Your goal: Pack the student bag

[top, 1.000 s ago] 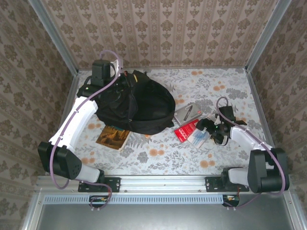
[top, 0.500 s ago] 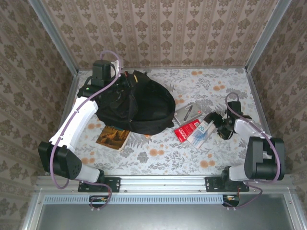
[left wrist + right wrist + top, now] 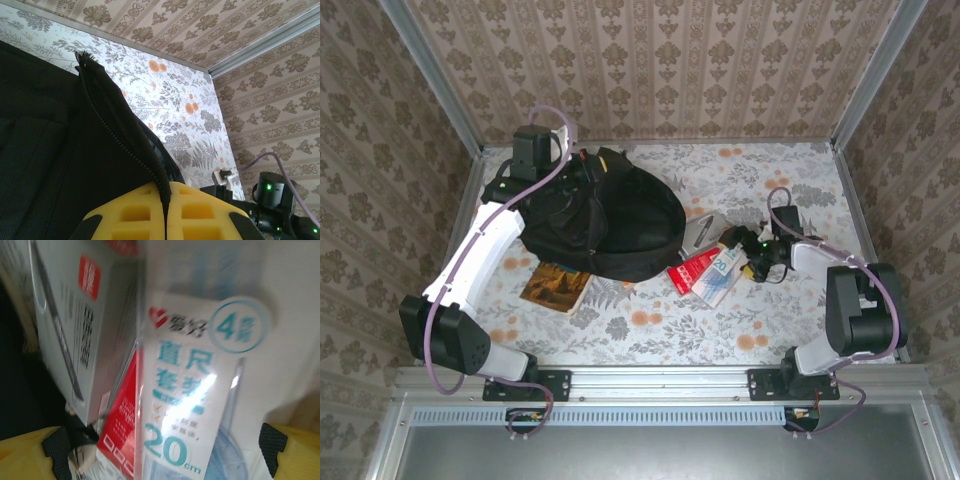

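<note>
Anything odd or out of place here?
Book sits apart on the near-left side of the bag, one edge seemingly under it. Ruler pack lies askew across the red box. No spills, no visible damage.

lab booth: wallpaper panels, aluminium frame

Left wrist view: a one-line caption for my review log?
Left gripper shut on the zippered edge of the student bag, above the floral table.

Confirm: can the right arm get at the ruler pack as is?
Probably yes. The right gripper is open and right at the ruler pack, whose end sits between its fingers in the wrist view, nothing in between. It overlaps a red packet, which may shift.
</note>
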Motion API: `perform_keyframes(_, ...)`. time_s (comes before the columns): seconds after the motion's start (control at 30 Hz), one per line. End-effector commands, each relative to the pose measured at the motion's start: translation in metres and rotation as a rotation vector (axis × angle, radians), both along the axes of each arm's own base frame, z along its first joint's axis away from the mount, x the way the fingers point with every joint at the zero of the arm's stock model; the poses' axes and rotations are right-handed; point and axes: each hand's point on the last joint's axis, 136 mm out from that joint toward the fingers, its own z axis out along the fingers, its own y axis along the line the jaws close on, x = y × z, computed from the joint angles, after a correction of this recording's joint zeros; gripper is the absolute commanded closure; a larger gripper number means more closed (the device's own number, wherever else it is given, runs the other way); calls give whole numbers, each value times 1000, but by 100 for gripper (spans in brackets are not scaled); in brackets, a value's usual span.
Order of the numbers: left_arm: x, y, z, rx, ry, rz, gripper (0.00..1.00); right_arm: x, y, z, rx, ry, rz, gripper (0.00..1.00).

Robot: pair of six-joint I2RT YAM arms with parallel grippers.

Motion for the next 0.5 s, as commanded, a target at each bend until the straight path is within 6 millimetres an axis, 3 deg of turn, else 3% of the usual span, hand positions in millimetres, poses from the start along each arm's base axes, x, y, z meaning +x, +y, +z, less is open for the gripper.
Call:
perform_keyframes(0.0,-1,1,26,-41,-80,-6,100,-9,17,16,67,-27,36,0)
perform_keyframes(0.1,-1,1,25,-43,-76,-7,100,-16,5,20,-5,-38,35,0)
perform_keyframes(0.3,-1,0,25,-47,-74,-9,100,-10,-56,35,-247,-77,-111,0)
perform_keyframes(0.47,-2,1,26,-45,-77,-9,100,9,-69,25,-229,-32,-129,0)
